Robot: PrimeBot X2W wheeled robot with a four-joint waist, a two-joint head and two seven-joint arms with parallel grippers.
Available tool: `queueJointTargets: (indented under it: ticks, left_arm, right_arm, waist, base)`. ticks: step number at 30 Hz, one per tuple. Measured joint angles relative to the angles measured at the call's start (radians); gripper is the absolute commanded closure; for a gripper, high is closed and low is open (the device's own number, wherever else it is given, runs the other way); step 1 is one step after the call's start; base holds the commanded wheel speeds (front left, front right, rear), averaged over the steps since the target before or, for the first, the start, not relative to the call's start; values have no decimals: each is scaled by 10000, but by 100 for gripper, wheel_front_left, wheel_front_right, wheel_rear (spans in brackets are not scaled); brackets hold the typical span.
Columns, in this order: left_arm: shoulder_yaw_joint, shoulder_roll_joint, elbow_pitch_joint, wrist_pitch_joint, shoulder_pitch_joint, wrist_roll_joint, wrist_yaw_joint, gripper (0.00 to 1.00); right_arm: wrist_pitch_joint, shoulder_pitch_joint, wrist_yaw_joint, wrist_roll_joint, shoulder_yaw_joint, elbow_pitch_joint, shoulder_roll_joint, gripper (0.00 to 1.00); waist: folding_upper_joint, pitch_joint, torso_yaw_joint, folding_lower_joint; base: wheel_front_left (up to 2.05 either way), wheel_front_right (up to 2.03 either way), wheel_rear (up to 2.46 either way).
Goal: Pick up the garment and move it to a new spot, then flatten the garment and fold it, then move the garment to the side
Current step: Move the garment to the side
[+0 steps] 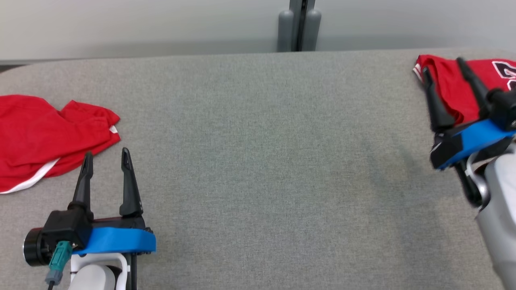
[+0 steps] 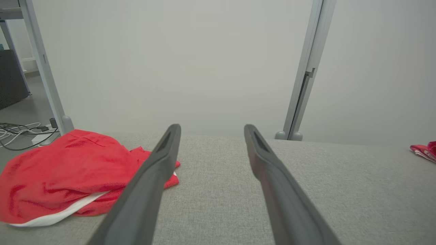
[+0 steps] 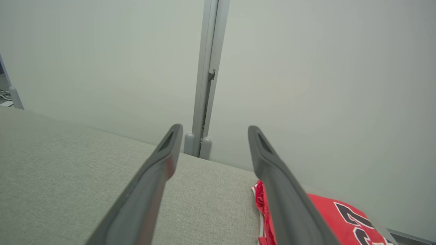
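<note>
A crumpled red garment [image 1: 40, 129] with white trim lies at the left end of the grey fabric table [image 1: 258, 161]; it also appears in the left wrist view [image 2: 61, 170]. My left gripper [image 1: 107, 153] stands open just right of it, nothing between its fingers [image 2: 211, 127]. A second red garment [image 1: 453, 90] with a black-and-white number lies flat at the far right edge [image 3: 327, 217]. My right gripper [image 1: 442, 65] hangs open over its left edge, jaws empty [image 3: 214, 127].
A pale wall panel runs behind the table, with a grey upright post [image 1: 299, 24] at the middle of the far edge. Cables [image 2: 17, 131] lie on the floor beyond the table's left end. The numbered garment shows small at far right [image 2: 424, 151].
</note>
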Motion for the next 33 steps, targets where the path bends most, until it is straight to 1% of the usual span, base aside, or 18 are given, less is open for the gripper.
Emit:
queueJointTargets:
  ticks: [6,14,18,21,24,28,33]
  left_arm:
    - [12,-15,123,-10,436,-125,17,0]
    - [-33,10,242,12,938,-228,23,0]
    - [-48,44,217,98,1117,-282,52,0]
    - [-171,84,174,257,1157,-303,58,0]
    - [-219,100,102,311,1166,-303,71,0]
    - [-259,138,10,364,1187,-301,115,0]
    - [-276,176,-65,414,1262,-301,192,0]
  right_arm:
    - [244,1457,0,81,-211,-894,713,0]
    - [656,3526,0,52,-1047,-2159,1618,0]
    - [932,4361,0,-267,-1367,-3018,2008,0]
    - [1216,5020,0,-387,-1768,-3787,2483,0]
    - [1425,5477,0,-491,-2048,-4330,2777,0]
    - [1620,5985,0,-654,-2272,-4915,3037,0]
    - [1852,6429,0,-888,-2399,-5317,3149,0]
  waist:
    - [0,-657,-2,0]
    - [0,-1353,48,1]
    - [0,-1489,40,2]
    - [0,-1546,103,2]
    - [0,-1568,156,2]
    - [0,-1624,212,3]
    - [0,-1711,237,3]
  base:
    - [0,0,0]
    - [0,0,0]
    - [0,0,0]
    - [0,0,0]
    - [0,0,0]
    - [0,0,0]
    - [0,0,0]
